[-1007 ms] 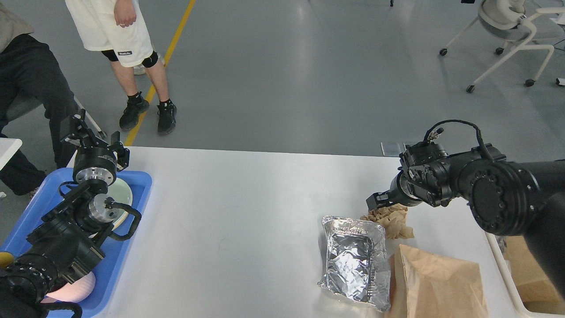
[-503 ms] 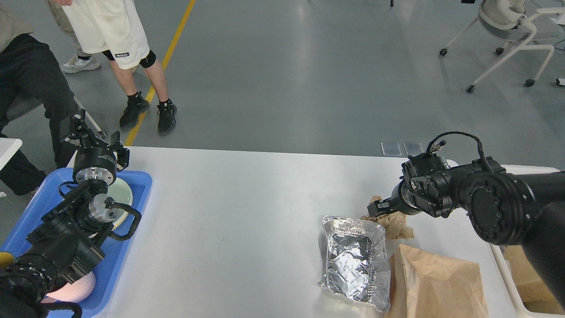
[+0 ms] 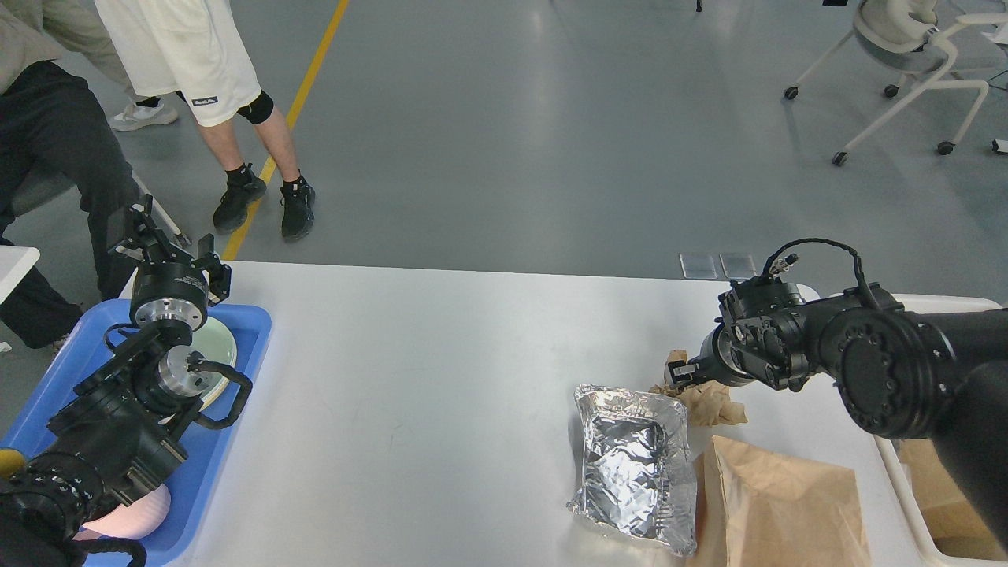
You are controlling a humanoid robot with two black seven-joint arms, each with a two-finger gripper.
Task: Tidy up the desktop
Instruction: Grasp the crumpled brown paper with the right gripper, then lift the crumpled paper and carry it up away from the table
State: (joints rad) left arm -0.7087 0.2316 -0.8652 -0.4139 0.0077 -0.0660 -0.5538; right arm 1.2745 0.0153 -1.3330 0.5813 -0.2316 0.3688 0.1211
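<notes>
The counter [image 3: 441, 370], a broad white top, is mostly bare through its middle. The clutter sits at its right end: a crumpled brown paper wad [image 3: 709, 400], a foil tray [image 3: 634, 465] just in front of it, and a flat brown paper bag [image 3: 780, 504] touching the tray's right edge at the near side.

The right hand [image 3: 682, 372] is down at the paper wad, its tips at the wad's far-left edge and in contact with it. The fingers appear drawn in on the paper, but they are small and dark from here, so I cannot tell whether the grip is made.

The left hand [image 3: 161, 236] is raised over the blue tray [image 3: 244, 331] at the counter's left end, above a pale plate [image 3: 222, 342]. Its fingers stand apart and hold nothing.

Governing relation: all the litter lies well apart from the left hand, and directly under or just near-side of the right. The cream bin [image 3: 906, 480] is at the right edge, behind the right forearm. Judgement: the right arm is the one placed to lift the wad and carry it rightward to that bin.
</notes>
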